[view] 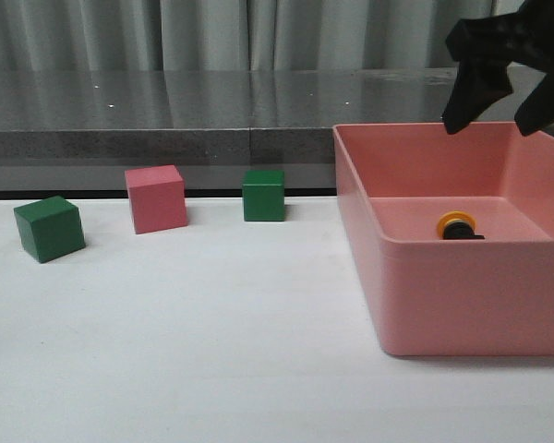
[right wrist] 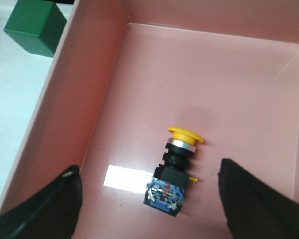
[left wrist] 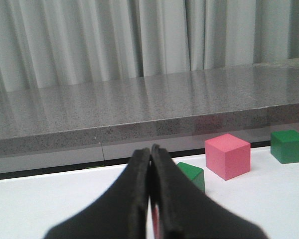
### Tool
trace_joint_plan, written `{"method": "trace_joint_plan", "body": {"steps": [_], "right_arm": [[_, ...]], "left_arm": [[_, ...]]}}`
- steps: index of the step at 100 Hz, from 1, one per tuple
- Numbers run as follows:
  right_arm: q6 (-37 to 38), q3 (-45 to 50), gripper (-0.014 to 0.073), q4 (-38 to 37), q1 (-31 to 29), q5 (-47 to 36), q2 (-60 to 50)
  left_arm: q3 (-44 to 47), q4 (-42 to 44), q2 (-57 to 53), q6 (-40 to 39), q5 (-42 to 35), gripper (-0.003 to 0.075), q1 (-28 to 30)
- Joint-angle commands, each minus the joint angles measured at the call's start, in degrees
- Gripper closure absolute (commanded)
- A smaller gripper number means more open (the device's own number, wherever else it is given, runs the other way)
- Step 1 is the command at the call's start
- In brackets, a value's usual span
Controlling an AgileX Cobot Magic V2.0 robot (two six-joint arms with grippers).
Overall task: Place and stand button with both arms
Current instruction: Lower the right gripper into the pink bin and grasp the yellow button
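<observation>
The button (right wrist: 175, 169) lies on its side on the floor of the pink bin (right wrist: 89, 99), yellow cap away from the fingers, blue contact block toward them. In the front view its yellow cap (view: 456, 225) and part of its black body show over the bin's front wall (view: 471, 295). My right gripper (view: 496, 118) hangs open above the bin's back right part; in the right wrist view (right wrist: 149, 196) its fingers stand wide on either side of the button, above it. My left gripper (left wrist: 150, 159) is shut and empty, well above the white table, out of the front view.
On the white table (view: 185, 351) left of the bin stand a green cube (view: 49, 228), a pink cube (view: 155, 198) and a second green cube (view: 263, 195). The left wrist view shows the pink cube (left wrist: 227, 156) and two green cubes (left wrist: 289, 146) (left wrist: 192, 175). A grey ledge (view: 166, 111) and curtains lie behind.
</observation>
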Motion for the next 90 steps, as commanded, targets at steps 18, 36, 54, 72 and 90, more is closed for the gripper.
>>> {"method": "trace_joint_plan", "body": {"steps": [18,36,54,72,90], "right_arm": [[-0.7,-1.97,0.0054,0.8,0.02,-7.15,6.64],[-0.65,-1.97,0.0063,0.8,0.02,-8.58,11.44],[-0.59,-1.97,0.0063,0.8,0.02,-9.69,14.71],[0.52,-1.97,0.0163,0.82,0.02,-9.17,16.91],[0.66,-4.01,0.0414,0.87,0.02,-5.66,16.28]], "left_arm": [[2.57,-0.31,-1.71,-0.22,-4.76,0.074,-0.4],[2.57,-0.31,-1.71,-0.22,-4.76,0.074,-0.4],[2.57,-0.31,-1.71,-0.22,-4.76,0.074,-0.4],[2.57,-0.31,-1.71,-0.22,-4.76,0.074,-0.4],[2.57,-0.31,-1.71,-0.22,-4.76,0.074,-0.4]]}}
